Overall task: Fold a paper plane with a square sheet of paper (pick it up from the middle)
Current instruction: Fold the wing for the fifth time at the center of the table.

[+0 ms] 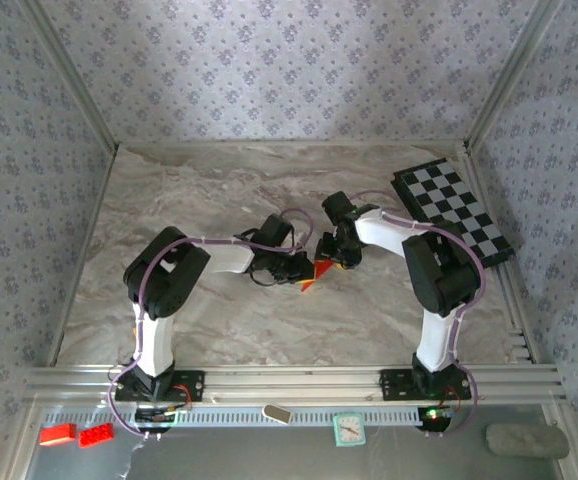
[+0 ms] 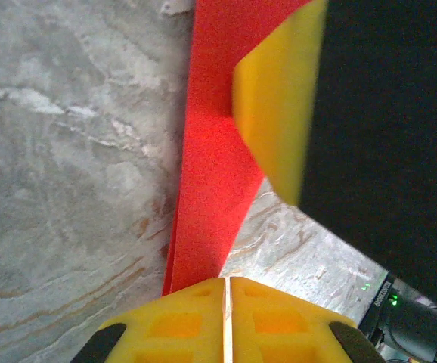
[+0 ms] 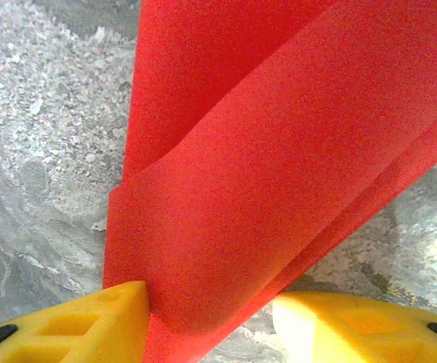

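The square sheet of paper (image 1: 312, 277), bright red and folded into a pointed wedge, is at the table's middle where both arms meet. In the left wrist view the paper (image 2: 211, 166) rises as a narrow doubled strip from my left gripper (image 2: 227, 281), whose yellow jaws are nearly shut, the strip running beneath the left one. One yellow finger (image 2: 279, 98) of the right gripper presses against the strip higher up. In the right wrist view broad folded layers of paper (image 3: 279, 151) pass between the spread jaws of my right gripper (image 3: 209, 299). Its left finger (image 3: 113, 318) touches the paper and the other stands clear.
A black-and-white checkered board (image 1: 454, 210) lies at the back right of the marble table (image 1: 199, 190). Below the front rail sit red toy bricks (image 1: 74, 434), a small clock (image 1: 348, 428) and a grey pad (image 1: 524, 440). Patterned walls close in three sides.
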